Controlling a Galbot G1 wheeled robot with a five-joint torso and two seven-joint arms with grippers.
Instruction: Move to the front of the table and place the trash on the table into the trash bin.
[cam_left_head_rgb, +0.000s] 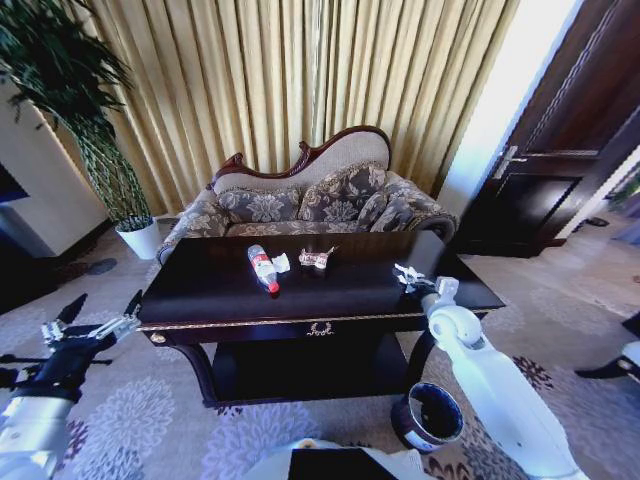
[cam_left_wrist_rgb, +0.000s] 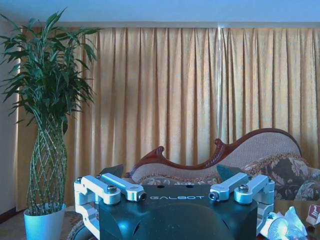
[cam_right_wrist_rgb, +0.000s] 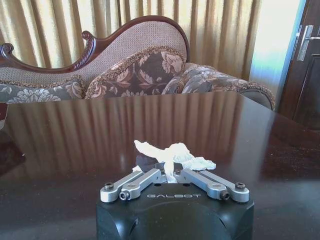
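Left pincer is hanging off the table's left end, above top level, fingers spread wide, holding nothing. From its wrist camera the open fingers are framing the curtain and the sofa back.

Table is sitting square in front of the sofa, gold emblem facing the robot. Near the middle of the top, a clear bottle with a red cap is lying on its side, cap pointing toward the front edge. A small white tissue is lying just beside it on the right. A dark reddish wrapper is sitting near that, further right.

Right pincer is reaching over the table's right front corner, fingers pinched shut on a crumpled white tissue. In the right wrist view the two fingers are meeting at the centre with the tissue bunching up just past them, low over the glossy top; can't tell whether it is lifted clear.

Trash bin is standing on the carpet in front of the table's right leg, below the right arm, black with a shiny rim.
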